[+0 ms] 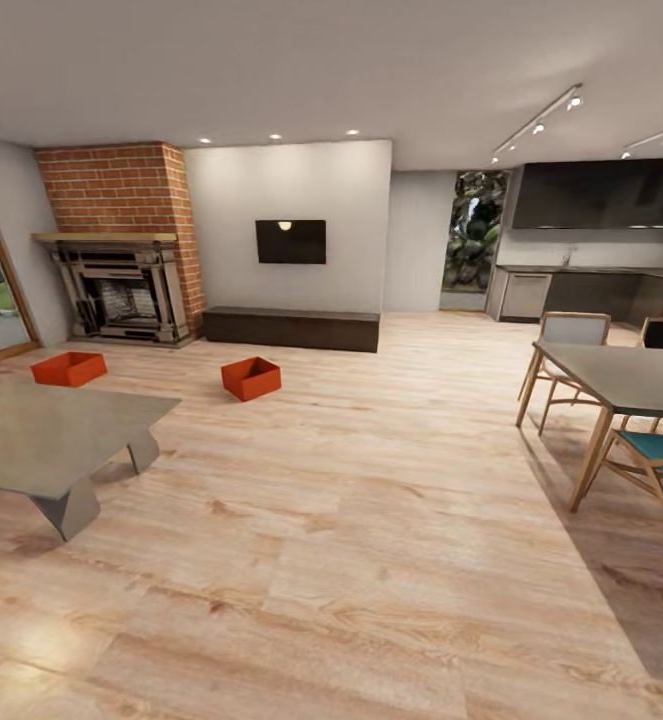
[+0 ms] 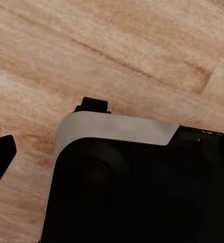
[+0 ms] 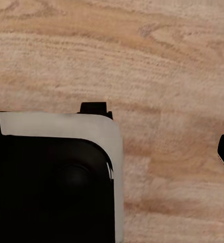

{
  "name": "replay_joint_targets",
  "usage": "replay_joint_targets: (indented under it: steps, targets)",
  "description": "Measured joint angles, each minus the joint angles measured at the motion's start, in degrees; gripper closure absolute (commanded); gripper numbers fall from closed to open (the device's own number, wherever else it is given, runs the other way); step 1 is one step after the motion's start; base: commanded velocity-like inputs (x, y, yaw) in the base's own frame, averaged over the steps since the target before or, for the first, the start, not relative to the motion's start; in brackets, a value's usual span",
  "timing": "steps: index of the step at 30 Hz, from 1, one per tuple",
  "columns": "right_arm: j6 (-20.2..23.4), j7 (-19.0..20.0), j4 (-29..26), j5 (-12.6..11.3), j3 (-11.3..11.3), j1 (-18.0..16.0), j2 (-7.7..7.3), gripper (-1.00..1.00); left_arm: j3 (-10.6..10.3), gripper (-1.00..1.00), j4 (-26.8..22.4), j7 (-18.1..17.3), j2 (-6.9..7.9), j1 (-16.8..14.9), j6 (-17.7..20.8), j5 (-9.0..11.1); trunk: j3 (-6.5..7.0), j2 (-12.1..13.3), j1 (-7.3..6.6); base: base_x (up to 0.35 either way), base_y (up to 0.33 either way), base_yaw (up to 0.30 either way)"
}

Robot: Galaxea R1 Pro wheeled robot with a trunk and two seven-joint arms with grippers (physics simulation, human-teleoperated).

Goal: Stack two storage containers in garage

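Two orange-red storage containers sit open-topped on the living room's wood-plank floor (image 1: 371, 520), well apart from each other and far ahead of both grippers: the left container (image 1: 68, 368) before the brick fireplace (image 1: 121, 250), the right container (image 1: 251, 378) near a dark low cabinet (image 1: 291, 328). Each wrist view shows the robot's dark base above floorboards; whether either gripper is parted or closed cannot be told.

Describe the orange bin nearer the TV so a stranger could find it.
Start at the wall TV and the dark low bench beneath it. On the wood floor before the bench's left end sits an open orange bin; its twin lies by the brick fireplace.
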Motion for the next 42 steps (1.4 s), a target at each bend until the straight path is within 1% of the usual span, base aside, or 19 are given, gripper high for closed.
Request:
replay_joint_targets:
  steps: [42]
  targets:
    - [-0.2, -0.2, 0.0, 0.0, -0.1, 0.0, 0.09, -1.0, -0.2, -1.0, 0.9, 0.4, -0.09, 0.0, 0.0, 0.2, 0.0, 0.0, 0.0, 0.324, 0.0, 0.0]
